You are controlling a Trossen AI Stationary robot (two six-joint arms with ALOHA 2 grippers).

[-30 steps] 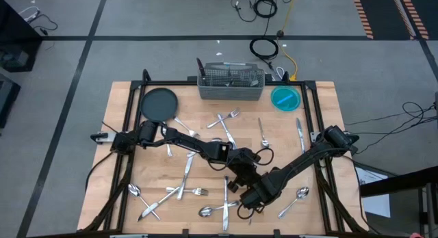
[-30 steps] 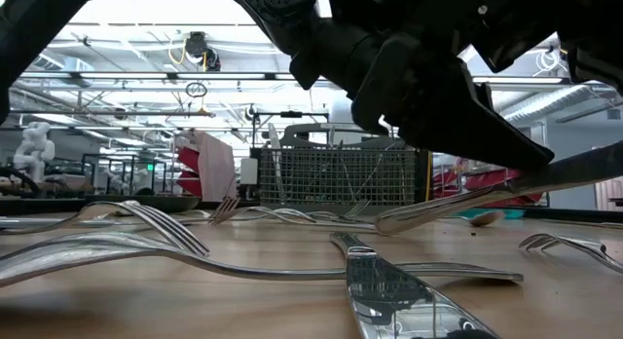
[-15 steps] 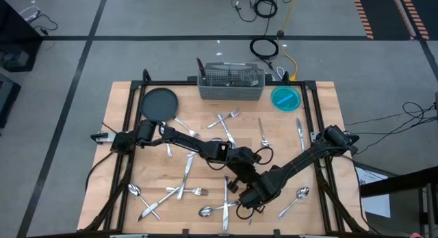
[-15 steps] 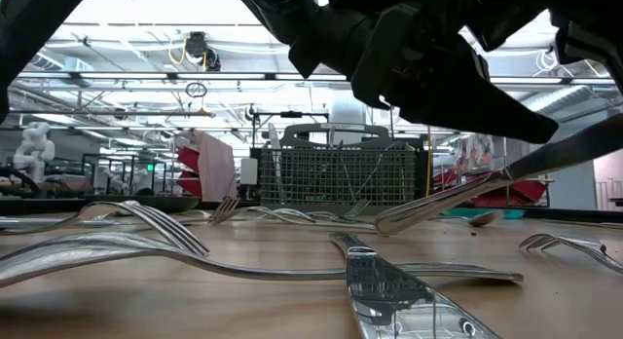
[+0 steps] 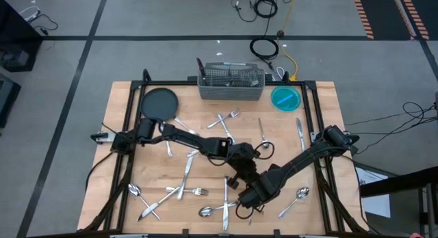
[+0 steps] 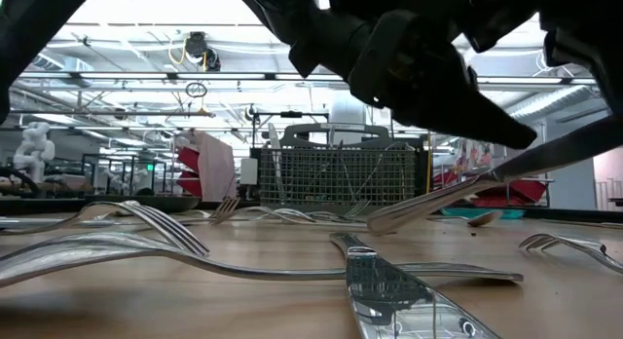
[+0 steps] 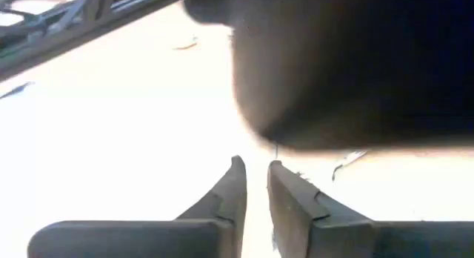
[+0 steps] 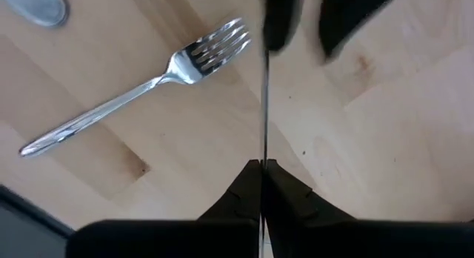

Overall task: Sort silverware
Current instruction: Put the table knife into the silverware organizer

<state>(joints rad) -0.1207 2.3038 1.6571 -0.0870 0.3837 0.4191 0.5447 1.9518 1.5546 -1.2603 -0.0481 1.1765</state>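
Both grippers (image 8: 262, 167) on knife (image 8: 263, 102), mid-table

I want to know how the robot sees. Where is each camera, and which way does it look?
High view: above the table, looking straight down; both arms show, beside the caddy.
Low view: at tabletop height, looking level across the silverware to the caddy; arms overhead.
Left wrist view: on the left arm, past the left gripper.
Right wrist view: on the right arm; right gripper shut on a thin utensil.
High and low views share the caddy.
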